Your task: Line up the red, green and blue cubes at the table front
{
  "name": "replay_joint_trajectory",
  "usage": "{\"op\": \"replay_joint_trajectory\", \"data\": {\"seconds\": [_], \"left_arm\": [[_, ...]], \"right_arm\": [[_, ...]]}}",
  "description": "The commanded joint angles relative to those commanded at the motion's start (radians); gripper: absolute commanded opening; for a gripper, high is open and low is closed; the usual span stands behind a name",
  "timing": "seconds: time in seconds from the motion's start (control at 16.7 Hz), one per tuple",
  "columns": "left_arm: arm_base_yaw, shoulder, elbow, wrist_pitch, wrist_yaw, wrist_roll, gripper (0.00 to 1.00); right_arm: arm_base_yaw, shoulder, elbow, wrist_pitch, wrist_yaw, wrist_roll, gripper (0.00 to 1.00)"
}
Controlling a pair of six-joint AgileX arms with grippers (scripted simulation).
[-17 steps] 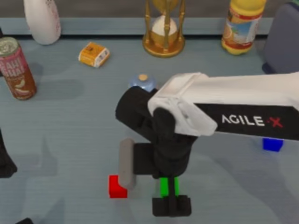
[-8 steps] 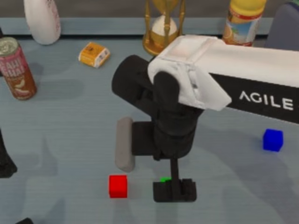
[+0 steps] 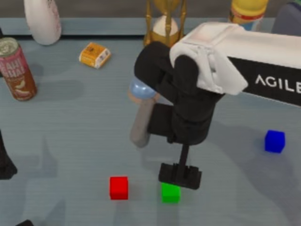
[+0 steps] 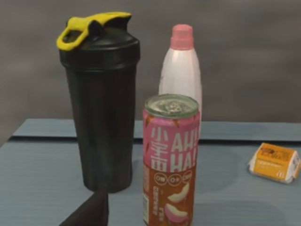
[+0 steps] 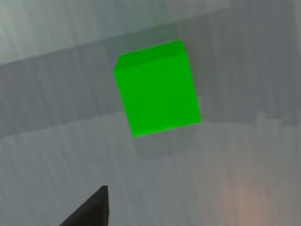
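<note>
The green cube (image 3: 170, 192) sits flat on the table (image 3: 70, 141) near the front edge, just right of centre, free of any grip. The red cube (image 3: 119, 187) lies to its left, close by with a gap between them and roughly level with it. The blue cube (image 3: 274, 141) lies well apart at the right and farther back, not yet in the row.

All three look like small rigid blocks with flat, plain faces. I judge them light, stiff and in no way fragile. Their smooth sides may be a little slippery, so a hold across two opposite flat faces, centred on the cube, should serve best; a hold on corners would likely twist it.

The right gripper (image 3: 180, 176) hangs just behind the green cube, seemingly raised off it, holding nothing. Whether its claw is spread or closed I cannot tell; the right wrist view shows the cube alone on the table with only a dark fingertip (image 5: 89, 209) at the frame's edge.

The left arm rests at the table's left side, facing a can (image 4: 171, 160), a black shaker (image 4: 101, 99) and a white bottle (image 4: 181, 70).
</note>
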State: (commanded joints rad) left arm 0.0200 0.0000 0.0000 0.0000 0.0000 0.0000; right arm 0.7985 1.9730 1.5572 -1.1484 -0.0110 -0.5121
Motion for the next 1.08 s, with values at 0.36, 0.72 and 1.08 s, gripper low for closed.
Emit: {"op": "replay_joint_trajectory", "data": {"seconds": [0.36,0.72,1.08], "left_arm": [[0.0,0.0,0.0,0.0,0.0,0.0,1.0],[0.0,0.0,0.0,0.0,0.0,0.0,1.0],[0.0,0.0,0.0,0.0,0.0,0.0,1.0]], "right_arm": [[-0.261,-0.027,-0.084,0.031,0.005,0.443,1.0],[-0.512,-0.071,-0.167,0.074,0.011,0.859,1.0],[-0.573,-0.089,-0.186,0.09,0.012,0.937,1.0]]}}
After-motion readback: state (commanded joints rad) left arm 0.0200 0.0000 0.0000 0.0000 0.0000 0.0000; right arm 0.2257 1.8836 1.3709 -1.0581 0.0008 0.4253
